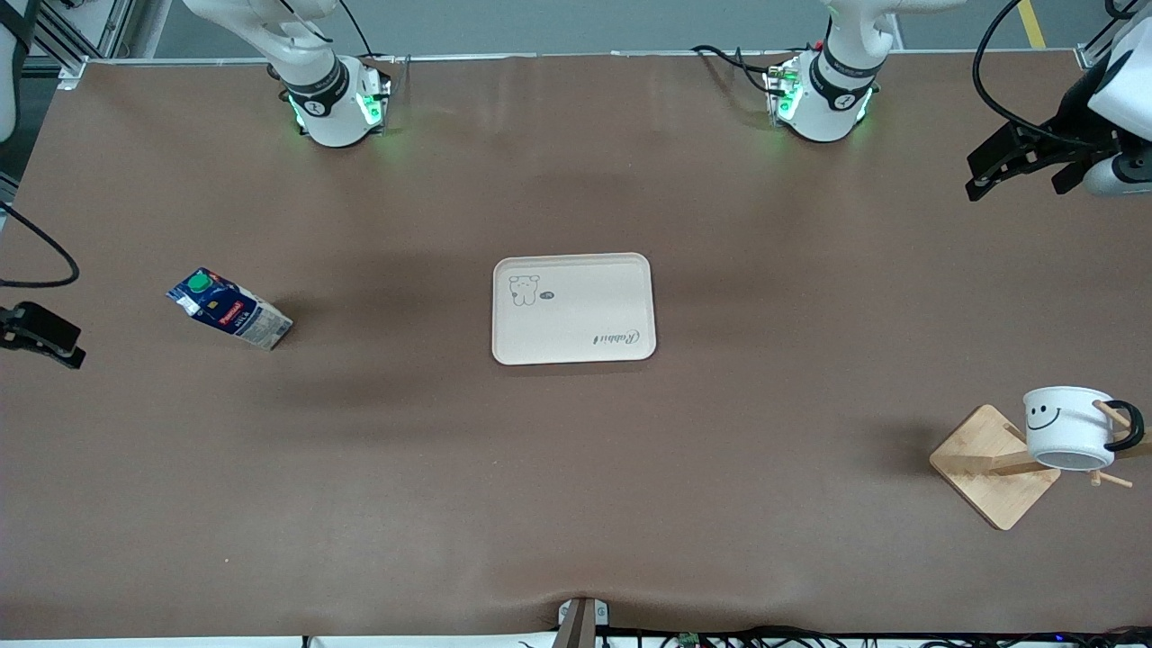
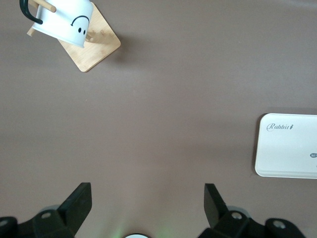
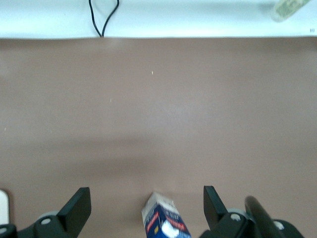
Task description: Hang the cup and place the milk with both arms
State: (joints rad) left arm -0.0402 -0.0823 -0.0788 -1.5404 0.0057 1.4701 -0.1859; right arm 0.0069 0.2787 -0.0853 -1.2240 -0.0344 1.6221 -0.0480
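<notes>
**Two white arms, black fittings**

You have two glossy white arms with black joint bands; the right arm's base point(image 1: 335, 103) and the left arm's base point(image 1: 821, 99) glow green. Black cables trail from both. The left gripper point(image 1: 1012, 166) and right gripper point(image 3: 147, 207) are matte black with wedge-shaped fingers.

Cream tray point(image 1: 573, 309) mid-table; wooden rack point(image 1: 993, 465).

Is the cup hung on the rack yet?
Yes. The cup hangs tilted on the wooden rack, a peg through its black handle.
</notes>
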